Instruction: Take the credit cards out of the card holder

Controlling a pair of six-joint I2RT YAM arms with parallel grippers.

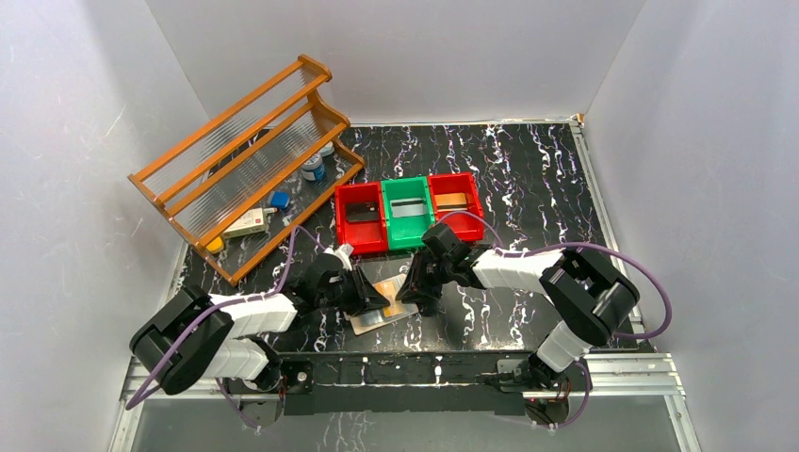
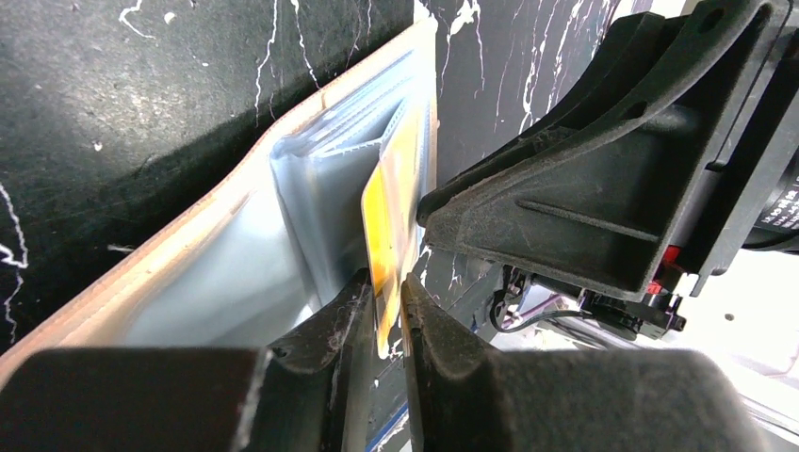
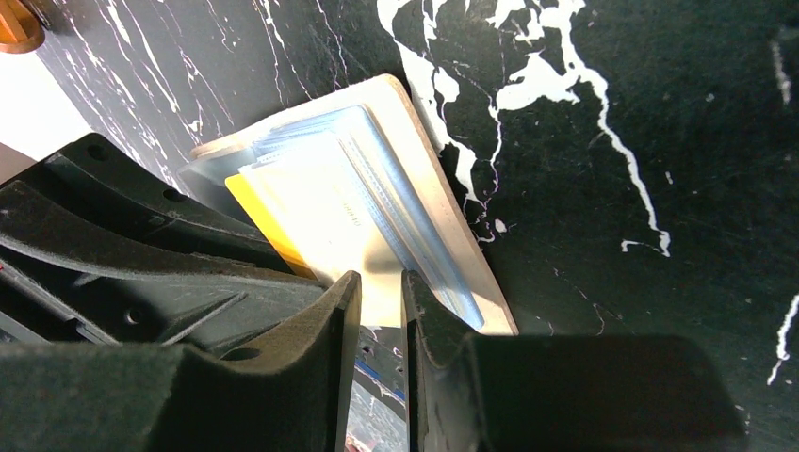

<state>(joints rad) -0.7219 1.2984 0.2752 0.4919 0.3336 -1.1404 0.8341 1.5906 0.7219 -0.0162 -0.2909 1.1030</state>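
Note:
The tan card holder [image 1: 382, 318] lies open on the table between both grippers, its pale blue sleeves [image 2: 245, 273] fanned up. An orange-gold credit card [image 2: 391, 207] sticks partway out of a sleeve and shows yellow [image 3: 259, 212] in the right wrist view. My left gripper [image 2: 384, 287] [image 1: 375, 299] stands narrowly open, the card's lower corner between its fingers and lying against the left one. My right gripper [image 3: 382, 282] [image 1: 415, 299] is partly open, its tips down at the holder's [image 3: 443, 188] fanned sleeves. Nothing sits between its fingers.
Three bins stand behind: a red one [image 1: 361, 231] with a dark card, a green one [image 1: 407, 226] with a grey card, a red one [image 1: 454, 215] with an orange card. A wooden rack [image 1: 245, 160] with small items leans at back left.

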